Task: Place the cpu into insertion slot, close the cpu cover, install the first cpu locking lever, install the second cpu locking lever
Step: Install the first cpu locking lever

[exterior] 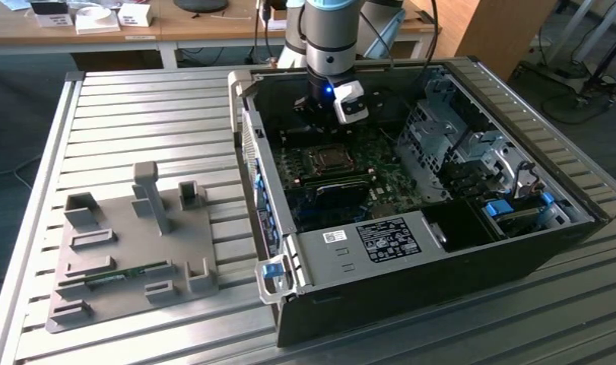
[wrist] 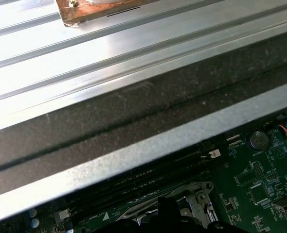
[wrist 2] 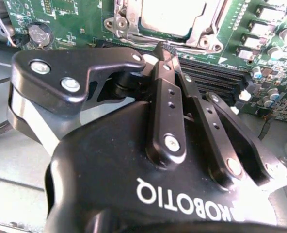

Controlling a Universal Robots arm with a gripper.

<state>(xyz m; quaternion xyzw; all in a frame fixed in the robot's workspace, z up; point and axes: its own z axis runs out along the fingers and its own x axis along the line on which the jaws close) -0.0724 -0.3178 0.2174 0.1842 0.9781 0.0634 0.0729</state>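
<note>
The end effector (wrist 2: pixel 164 51) hangs inside the open computer case (exterior: pixel 430 251), its black fingers (wrist 2: pixel 167 92) brought together to a closed point with nothing held between them. In the second wrist view the tips sit just short of the socket's near edge, above the dark memory slots (wrist 2: pixel 216 80) that run beside it.

Just beyond the tips lies the cpu (wrist 2: pixel 168 17), flat in its slot, its pale metal top showing through the square opening of the cpu cover (wrist 2: pixel 201 34). The cover is down over the chip, its silvery frame lying flat around it. Whether either locking lever is latched I cannot tell. In the exterior view the socket (exterior: pixel 326 159) sits on the motherboard (exterior: pixel 384 179) just below the end effector (exterior: pixel 328 122), a little toward the exterior view's left of it.

To one side of the fingers, on the green board, a round coin cell (wrist 2: pixel 39 35) sits near the edge. In the first wrist view the same cell (wrist: pixel 258 140) shows beside the socket, and past it the case's dark wall (wrist: pixel 134 116) and the ribbed aluminium bench (wrist: pixel 109 48).

Further out, in the exterior view, drive bays (exterior: pixel 460 144) fill the case on the far side from the socket, toward the exterior view's right. Well apart from the end effector, on the bench (exterior: pixel 146 114) at the exterior view's left, lies a grey fixture plate (exterior: pixel 125 258) with upright posts. Beyond the case stands a wooden desk (exterior: pixel 186 26).
</note>
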